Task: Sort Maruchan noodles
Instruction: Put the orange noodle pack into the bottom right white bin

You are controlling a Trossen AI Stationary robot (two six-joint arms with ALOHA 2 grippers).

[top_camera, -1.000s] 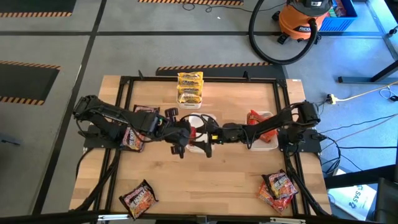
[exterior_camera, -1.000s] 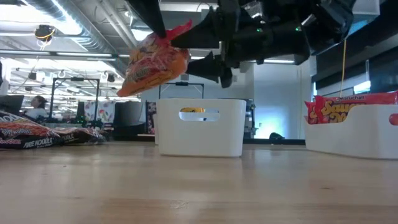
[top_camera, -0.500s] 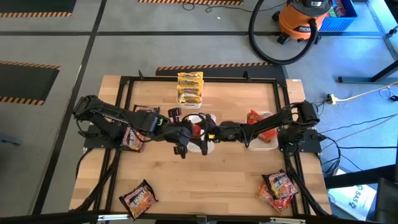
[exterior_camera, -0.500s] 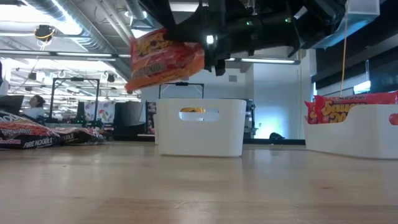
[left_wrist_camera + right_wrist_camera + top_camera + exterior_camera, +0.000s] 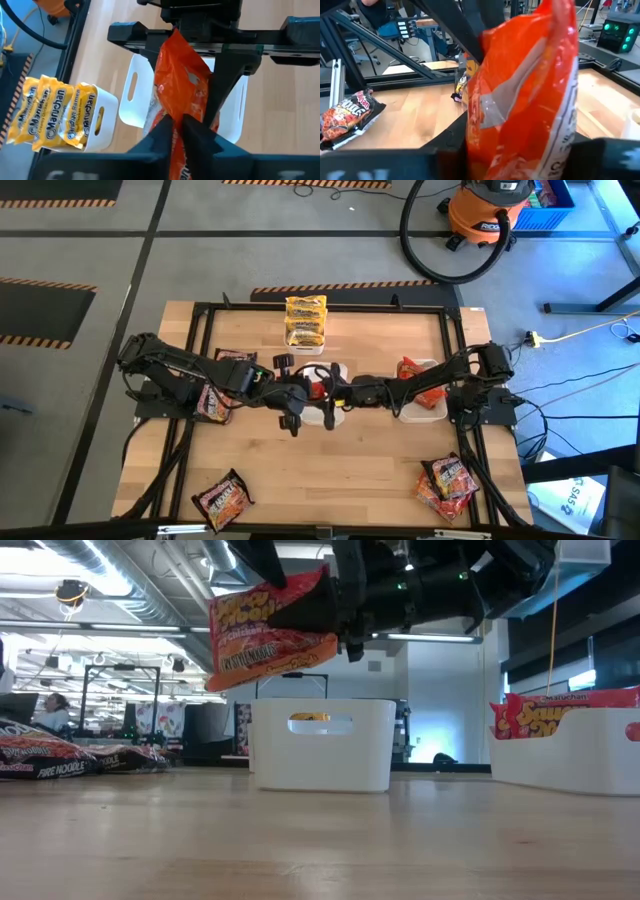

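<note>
A red-orange Maruchan noodle packet [image 5: 268, 628] hangs in the air above the white middle tray [image 5: 322, 750], between my two grippers. My left gripper [image 5: 303, 390] comes from the table's left and is shut on one end of it. My right gripper [image 5: 337, 392] comes level from the right and is shut on the other end. Yellow packets [image 5: 305, 320] stand in a tray at the far edge. More red-orange packets [image 5: 415, 372] sit in the right tray. Dark packets [image 5: 222, 500] lie flat on the table. My left gripper pinches the packet's near edge [image 5: 176, 111] between its two fingers, slanting down from the table's left. The packet stands out beyond the fingertips, clear of the tray. My right gripper has the packet's body [image 5: 520, 125] between its two fingers [image 5: 445, 145], coming level from the table's right. The packet stands on edge, lifted clear of the tray.
Dark packets lie at the left [image 5: 213, 402] and a mixed pile at the near right corner [image 5: 447, 480]. A black frame [image 5: 200, 310] runs round the table. Bare wood lies in the near middle [image 5: 330, 480].
My right gripper has rolled and shut on the red-orange packet, which my left gripper was holding. The packet has swung up from a drooping tilt and now shows its printed face to the table's near side.
</note>
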